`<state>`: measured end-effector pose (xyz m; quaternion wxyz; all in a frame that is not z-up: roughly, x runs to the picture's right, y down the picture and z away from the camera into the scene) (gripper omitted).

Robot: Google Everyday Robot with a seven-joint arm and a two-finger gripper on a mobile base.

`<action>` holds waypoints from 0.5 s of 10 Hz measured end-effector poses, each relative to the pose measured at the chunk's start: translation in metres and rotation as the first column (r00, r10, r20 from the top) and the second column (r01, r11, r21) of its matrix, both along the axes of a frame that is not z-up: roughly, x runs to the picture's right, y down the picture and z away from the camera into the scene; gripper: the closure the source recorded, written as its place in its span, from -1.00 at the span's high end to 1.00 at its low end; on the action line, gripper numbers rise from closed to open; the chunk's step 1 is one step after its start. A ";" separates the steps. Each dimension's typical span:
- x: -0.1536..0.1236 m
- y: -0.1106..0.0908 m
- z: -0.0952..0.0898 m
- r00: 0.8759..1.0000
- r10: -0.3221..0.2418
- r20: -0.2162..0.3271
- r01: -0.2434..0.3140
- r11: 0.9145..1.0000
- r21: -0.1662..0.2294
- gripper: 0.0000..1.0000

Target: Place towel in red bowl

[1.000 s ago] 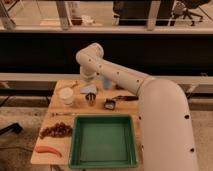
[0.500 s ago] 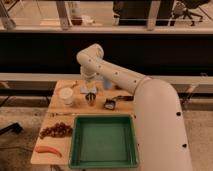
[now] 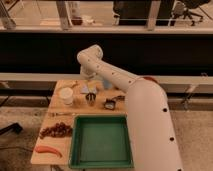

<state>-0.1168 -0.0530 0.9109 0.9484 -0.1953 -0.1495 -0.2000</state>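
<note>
One elongated orange-red item (image 3: 47, 149) lies at the left near corner of the wooden worktop (image 3: 80, 108), well to the left of the end effector (image 3: 91, 98) and much nearer the camera. A cluster of dark red pieces (image 3: 55, 131) sits just behind it, also left of the end effector and on its near side. A white cup (image 3: 66, 95) stands upright to the immediate left of the end effector, level with it and not touching.

The towel (image 3: 86, 88), a small pale grey-blue cloth, lies on the worktop just behind the end effector on its far side, slightly left. Whether the two touch cannot be told.

The end effector hangs over the middle of the worktop, pointing down. Its fingers stand spread, with nothing seen pinched between them.

A green tray (image 3: 79, 145) occupies the near side, directly in front of the end effector. A light blue cup (image 3: 106, 82) stands behind and right of it, beside the arm. A small dark item (image 3: 110, 104) rests just right of the end effector.

The white arm (image 3: 145, 115) rises from the right foreground and reaches back left. The red bowl (image 3: 149, 78) shows only as an orange-red sliver beyond the arm, well to the right of the end effector and apart from the towel.
</note>
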 end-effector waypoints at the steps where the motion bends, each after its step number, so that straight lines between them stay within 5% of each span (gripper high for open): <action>1: 0.002 -0.002 0.005 1.000 -0.002 0.004 0.002 1.000 0.005 0.60; 5: 0.008 -0.017 0.016 0.999 -0.032 0.011 0.031 0.998 0.053 0.60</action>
